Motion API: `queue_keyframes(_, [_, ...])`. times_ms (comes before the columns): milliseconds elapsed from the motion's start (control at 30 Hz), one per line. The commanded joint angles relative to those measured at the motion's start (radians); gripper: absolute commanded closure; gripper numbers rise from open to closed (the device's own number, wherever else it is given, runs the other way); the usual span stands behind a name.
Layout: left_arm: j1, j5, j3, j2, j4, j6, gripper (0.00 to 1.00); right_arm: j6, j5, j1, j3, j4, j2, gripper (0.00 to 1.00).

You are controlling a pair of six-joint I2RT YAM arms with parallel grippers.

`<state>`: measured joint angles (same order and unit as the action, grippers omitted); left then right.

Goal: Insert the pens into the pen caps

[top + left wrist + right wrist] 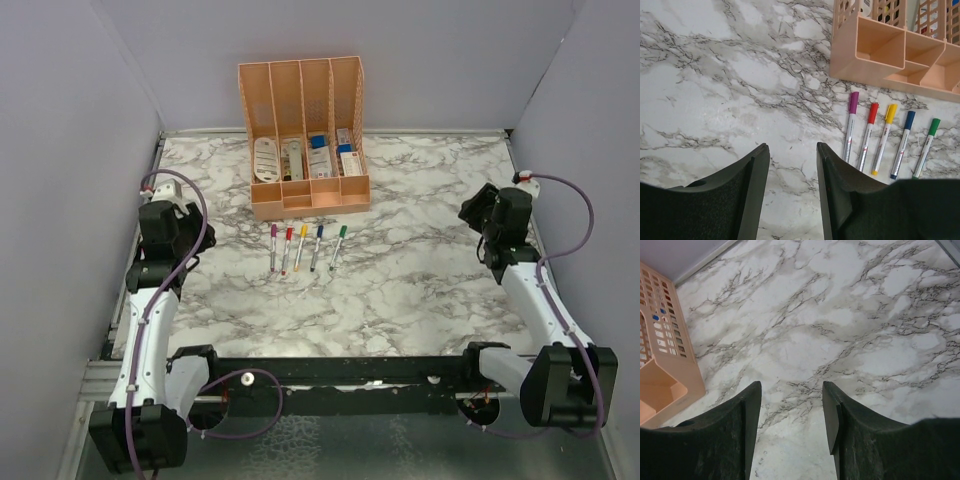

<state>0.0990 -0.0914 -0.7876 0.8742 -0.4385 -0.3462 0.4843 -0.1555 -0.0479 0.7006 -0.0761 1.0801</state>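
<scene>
While left tool (791,146) and right tool (791,385) gape empty, pens (300,248) lie between them.

Surface (420,290): white marble pattern, grey veining. Peach organiser (303,190) stood at far centre, base on surface. Five pens (301,248) lay just in front of it, not touching, side by side in row: purple, red, yellow, blue, green from left. Coloured caps (853,102) sat on ends nearest organiser.
</scene>
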Motion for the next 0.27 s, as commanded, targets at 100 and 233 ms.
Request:
queue_keyframes(100, [0.007,-0.011,0.006,-0.034,0.014,-0.01,0.58,-0.003,0.016,-0.004,-0.01,0.035,0.015,0.48])
queue_keyframes(233, [0.006,-0.003,0.0,-0.034,0.014,-0.011,0.56,0.0,0.019,-0.004,-0.015,0.035,0.018,0.48])
